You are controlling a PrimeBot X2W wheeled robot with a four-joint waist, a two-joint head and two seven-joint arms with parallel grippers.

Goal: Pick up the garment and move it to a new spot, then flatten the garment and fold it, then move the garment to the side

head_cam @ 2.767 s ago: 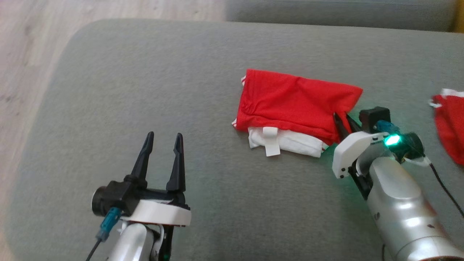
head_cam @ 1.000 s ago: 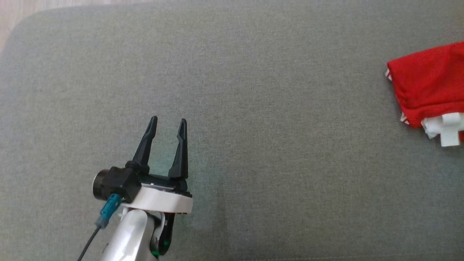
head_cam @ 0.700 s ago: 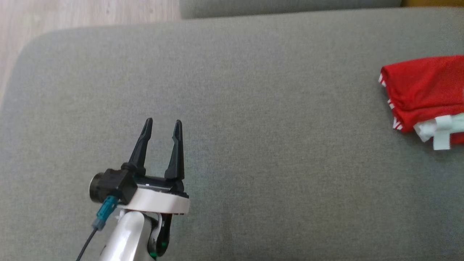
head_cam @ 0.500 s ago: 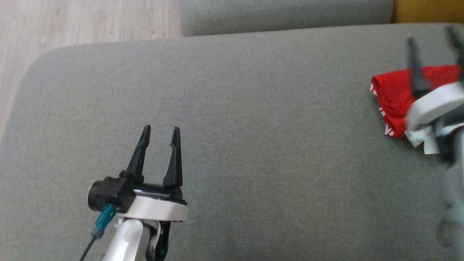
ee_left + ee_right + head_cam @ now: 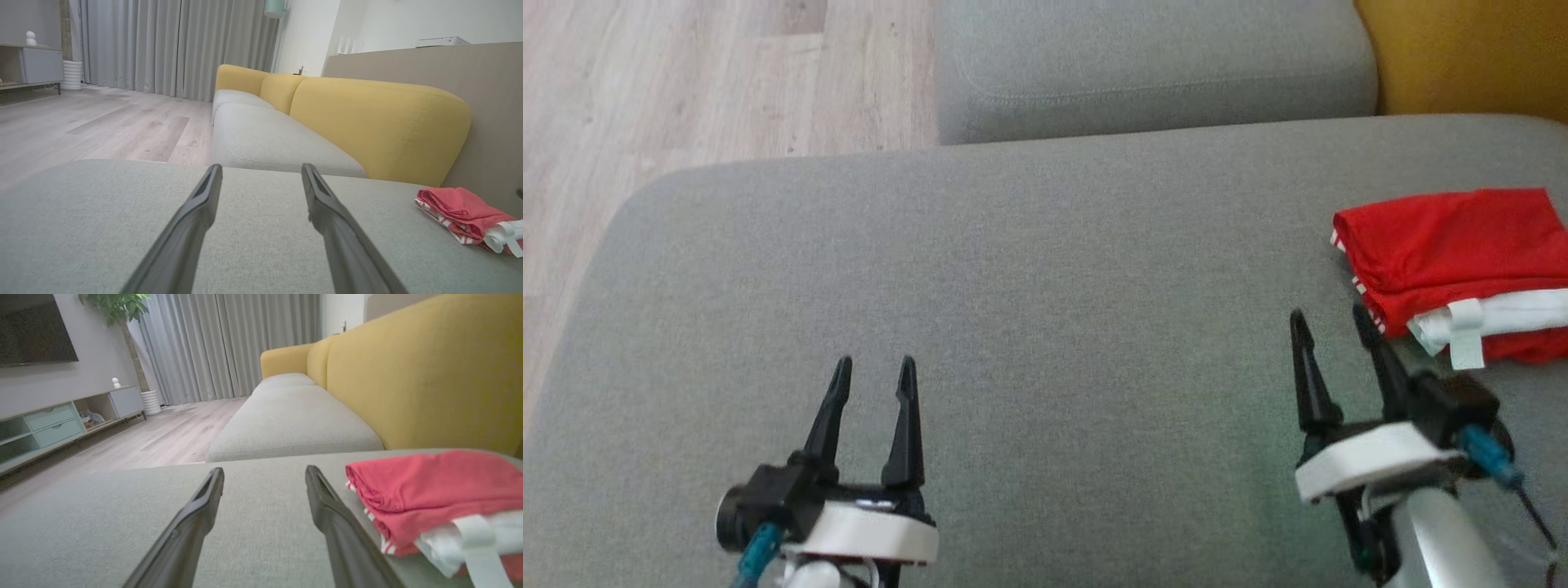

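Note:
The garment (image 5: pixel 1454 253) is a folded red cloth with white trim and a white strap, lying at the right edge of the grey cushion (image 5: pixel 1029 269). It also shows in the left wrist view as the garment (image 5: pixel 461 212) far right, and in the right wrist view as the garment (image 5: pixel 433 498) just right of the fingers. My right gripper (image 5: pixel 1331 322) stands open a little to the left of the garment and nearer me, holding nothing. Low on the left, my left gripper (image 5: pixel 874 367) is open and empty over bare cushion.
A second grey seat cushion (image 5: pixel 1152 65) lies beyond this one, with a yellow backrest (image 5: pixel 1462 57) to the right. Wooden floor (image 5: pixel 686 82) runs along the left past the cushion's rounded edge. A low cabinet (image 5: pixel 61 416) stands across the room.
The camera has tilted up, so the whole picture shifted. My right gripper has left the garment's edge and drawn back to a spot beside it. The folded garment lies where it was put.

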